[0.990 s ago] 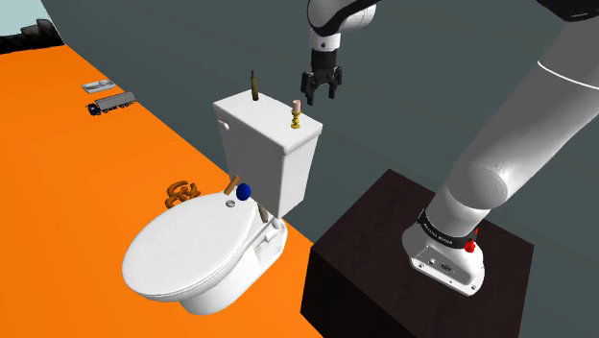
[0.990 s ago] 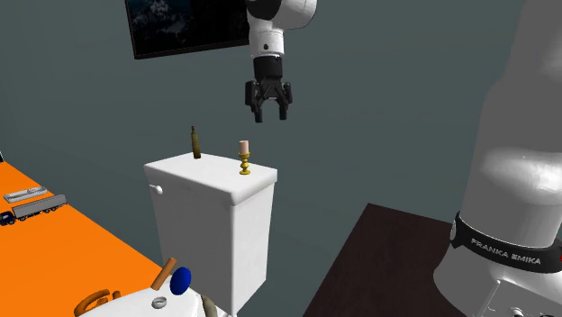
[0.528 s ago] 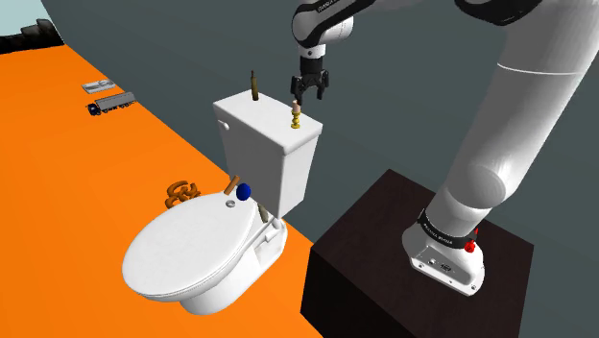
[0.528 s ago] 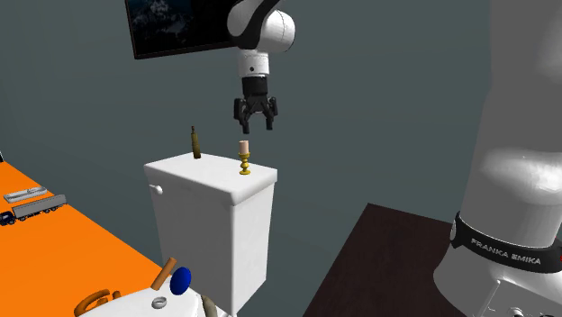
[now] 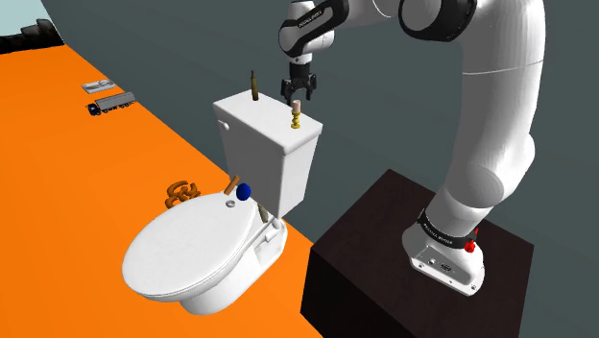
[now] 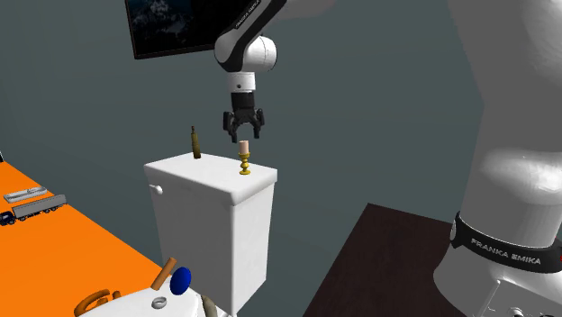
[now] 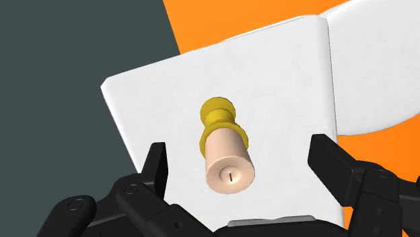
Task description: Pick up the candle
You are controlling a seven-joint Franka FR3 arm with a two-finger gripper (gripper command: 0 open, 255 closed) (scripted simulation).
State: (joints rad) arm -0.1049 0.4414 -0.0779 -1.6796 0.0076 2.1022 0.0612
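While the candle (image 7: 227, 165) stands in its gold holder (image 7: 219, 116) on the tank (image 5: 251, 117), I see the gripper (image 6: 244, 136) spread wide just above it, touching nothing.

Glossy white Franka arm (image 5: 499, 106) w/ dark joint rings, black base band (image 6: 501, 254) lettered "FRANKA EMIKA", small red button (image 5: 469, 247), all-black 2-finger gripper (image 6: 244, 135).

So the candle (image 7: 229, 168) looks smooth and matt, its yellow holder (image 7: 219, 118) has a slight sheen, the toilet tank (image 7: 283, 74) is plain smooth white, and the gripper (image 7: 240, 151) is matt black.
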